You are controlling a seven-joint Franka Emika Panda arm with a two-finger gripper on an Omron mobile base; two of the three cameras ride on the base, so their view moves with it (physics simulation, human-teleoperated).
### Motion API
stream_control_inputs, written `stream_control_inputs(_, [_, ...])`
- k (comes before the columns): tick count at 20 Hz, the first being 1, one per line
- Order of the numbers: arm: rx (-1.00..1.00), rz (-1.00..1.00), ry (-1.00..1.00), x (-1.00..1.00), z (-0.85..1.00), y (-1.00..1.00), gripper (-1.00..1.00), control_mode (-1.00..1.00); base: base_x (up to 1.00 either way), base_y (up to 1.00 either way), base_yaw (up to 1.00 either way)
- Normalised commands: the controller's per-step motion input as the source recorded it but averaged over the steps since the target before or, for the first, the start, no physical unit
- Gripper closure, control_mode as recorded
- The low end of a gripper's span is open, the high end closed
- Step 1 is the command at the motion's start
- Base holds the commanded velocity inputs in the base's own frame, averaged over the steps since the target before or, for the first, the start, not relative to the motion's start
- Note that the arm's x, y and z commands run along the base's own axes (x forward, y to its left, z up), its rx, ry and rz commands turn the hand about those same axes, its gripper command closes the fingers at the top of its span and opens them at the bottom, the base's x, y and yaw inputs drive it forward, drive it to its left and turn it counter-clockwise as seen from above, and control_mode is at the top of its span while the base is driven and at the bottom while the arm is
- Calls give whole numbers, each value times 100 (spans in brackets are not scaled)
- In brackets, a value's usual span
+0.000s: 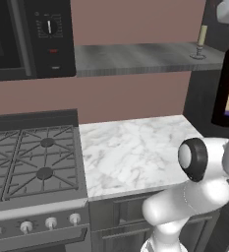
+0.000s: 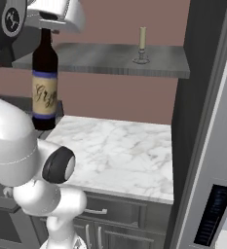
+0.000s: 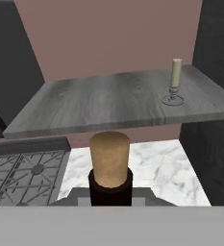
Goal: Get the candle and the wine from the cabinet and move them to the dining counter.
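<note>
- Below the gripper (image 2: 47, 26) hangs the wine (image 2: 45, 82), a dark bottle with cream label and tan cap, its neck clamped in the jaws.
- Beyond and to the right of it, the candle (image 2: 142, 44) stands upright on the grey cabinet (image 2: 95, 58).
- Beneath it lie a marble top (image 1: 130, 147) and a stove (image 1: 32, 157); pink wall behind.

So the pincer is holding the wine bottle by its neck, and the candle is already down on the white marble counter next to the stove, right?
Not quite. The pincer does hold the wine bottle by its neck, but the candle stands on the grey shelf above, not on the marble counter. The right base view shows this.
</note>
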Motion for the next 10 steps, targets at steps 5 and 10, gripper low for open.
stream_control_inputs(5, [0,1,-27,0,-19,0,100,-100,0,0,0])
stream_control_inputs(10, [0,3,-29,1,-56,0,100,-100,0,0,0])
